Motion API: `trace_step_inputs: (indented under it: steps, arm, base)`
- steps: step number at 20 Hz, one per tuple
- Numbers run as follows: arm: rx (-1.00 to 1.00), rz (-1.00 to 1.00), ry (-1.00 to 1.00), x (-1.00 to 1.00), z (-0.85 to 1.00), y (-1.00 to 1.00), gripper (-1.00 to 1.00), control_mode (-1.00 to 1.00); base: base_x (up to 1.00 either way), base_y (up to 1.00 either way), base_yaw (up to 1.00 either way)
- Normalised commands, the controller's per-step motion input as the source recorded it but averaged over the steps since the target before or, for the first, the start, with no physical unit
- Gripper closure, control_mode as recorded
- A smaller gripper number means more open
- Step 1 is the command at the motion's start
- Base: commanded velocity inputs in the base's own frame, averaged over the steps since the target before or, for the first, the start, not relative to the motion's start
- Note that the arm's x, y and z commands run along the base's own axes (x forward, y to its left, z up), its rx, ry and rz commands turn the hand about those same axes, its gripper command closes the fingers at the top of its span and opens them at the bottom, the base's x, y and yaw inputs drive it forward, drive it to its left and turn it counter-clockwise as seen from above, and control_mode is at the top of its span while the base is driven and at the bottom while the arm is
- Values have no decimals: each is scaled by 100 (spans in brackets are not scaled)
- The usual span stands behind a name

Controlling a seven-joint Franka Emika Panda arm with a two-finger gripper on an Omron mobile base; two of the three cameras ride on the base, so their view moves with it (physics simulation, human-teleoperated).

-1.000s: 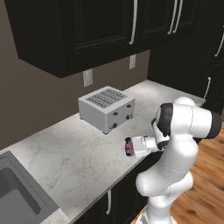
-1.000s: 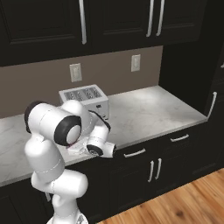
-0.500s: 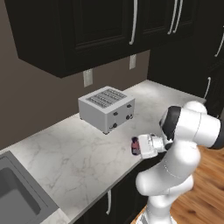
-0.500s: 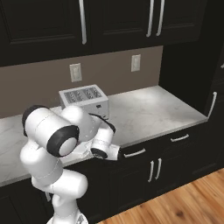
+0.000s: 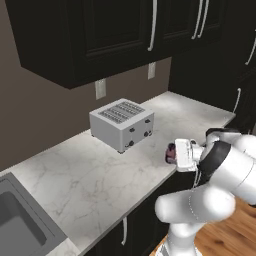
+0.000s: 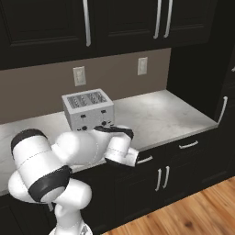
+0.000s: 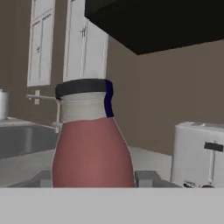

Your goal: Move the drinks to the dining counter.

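A tiny purple-red bottle [image 7: 92,144] with a dark cap, one of the drinks, stands upright between my fingertips [image 7: 146,178] in the hand view. My gripper [image 7: 96,178] is shut on its lower body. From the left base view the bottle [image 5: 171,151] hangs just above the front edge of the marble worktop [image 5: 100,175], held by the gripper [image 5: 173,156] at the end of the bent white arm. The dining counter is out of view.
A white toaster [image 5: 121,125] sits on the worktop by the wall, also seen as the toaster [image 6: 88,109] in the right base view. A sink [image 5: 20,220] lies at the left end. Dark cabinets hang above the worktop and stand below it.
The jaws have closed on the bottle. The arm has drawn it right and slightly up, along the worktop's front edge. The toaster has not moved.
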Motion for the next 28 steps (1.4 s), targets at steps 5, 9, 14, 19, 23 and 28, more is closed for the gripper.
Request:
trace_step_inputs:
  steps: [5,9,14,19,23,28]
  arm:
    - [0,-31,4,38,100,-34,100,-100]
    - [2,-42,15,21,87,-77,100,-100]
    - [2,-49,6,-66,32,-55,100,-100]
    - [-1,-49,1,-95,37,-10,100,-100]
    - [-12,-51,0,-58,56,20,100,-100]
    - [-4,-25,1,-28,71,3,100,-100]
  base:
    - [0,0,0]
    - [0,0,0]
    - [0,0,0]
    - [0,0,0]
    - [0,0,0]
    - [0,0,0]
